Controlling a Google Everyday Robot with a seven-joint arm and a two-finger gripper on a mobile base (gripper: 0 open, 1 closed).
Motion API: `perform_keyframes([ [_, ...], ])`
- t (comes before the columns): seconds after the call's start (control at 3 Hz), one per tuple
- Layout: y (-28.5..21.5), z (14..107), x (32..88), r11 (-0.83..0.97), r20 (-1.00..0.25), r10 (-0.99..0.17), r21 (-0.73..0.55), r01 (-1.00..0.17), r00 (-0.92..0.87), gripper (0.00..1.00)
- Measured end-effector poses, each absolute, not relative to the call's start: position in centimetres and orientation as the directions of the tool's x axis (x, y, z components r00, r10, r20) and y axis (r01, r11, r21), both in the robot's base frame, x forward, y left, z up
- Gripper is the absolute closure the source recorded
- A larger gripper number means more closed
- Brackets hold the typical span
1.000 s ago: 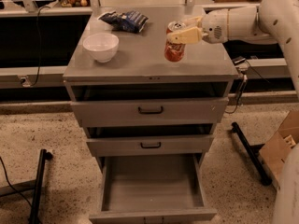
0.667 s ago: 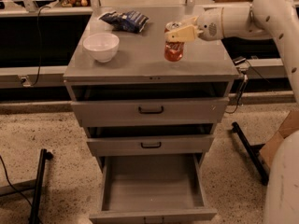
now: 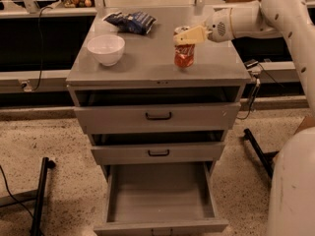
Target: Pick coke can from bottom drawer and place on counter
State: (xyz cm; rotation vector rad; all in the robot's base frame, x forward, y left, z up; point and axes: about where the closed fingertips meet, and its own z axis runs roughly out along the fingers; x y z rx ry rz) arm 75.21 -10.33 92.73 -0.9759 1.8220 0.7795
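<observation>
The coke can (image 3: pixel 184 55) stands upright on the counter (image 3: pixel 147 63), right of centre. My gripper (image 3: pixel 188 35) reaches in from the right on the white arm and is opening around the can's upper part, with one cream finger across its front. The bottom drawer (image 3: pixel 160 193) is pulled fully out at the foot of the cabinet, and its grey floor is bare.
A white bowl (image 3: pixel 106 48) sits on the counter's left side and a dark blue snack bag (image 3: pixel 132 21) lies at its back. The two upper drawers (image 3: pixel 158 116) stand slightly ajar. A black stand (image 3: pixel 42 191) is at the left and a black leg (image 3: pixel 258 151) at the right.
The gripper and the can have shifted slightly left and down, and the can's base now meets the counter. The arm's forearm has swung a little.
</observation>
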Motion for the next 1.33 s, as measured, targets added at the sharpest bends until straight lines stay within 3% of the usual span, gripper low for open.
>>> perform_keyframes([
  [0.33, -10.0, 92.5, 75.3, 0.486, -0.910, -0.299, 0.113, -0.867, -0.286, 0.13],
  [0.67, -9.7, 92.4, 75.3, 0.482, -0.910, -0.300, 0.115, -0.869, -0.287, 0.00],
  [1.33, -10.0, 93.4, 74.8, 0.458, -0.913, -0.339, 0.051, -0.887, -0.228, 0.00],
])
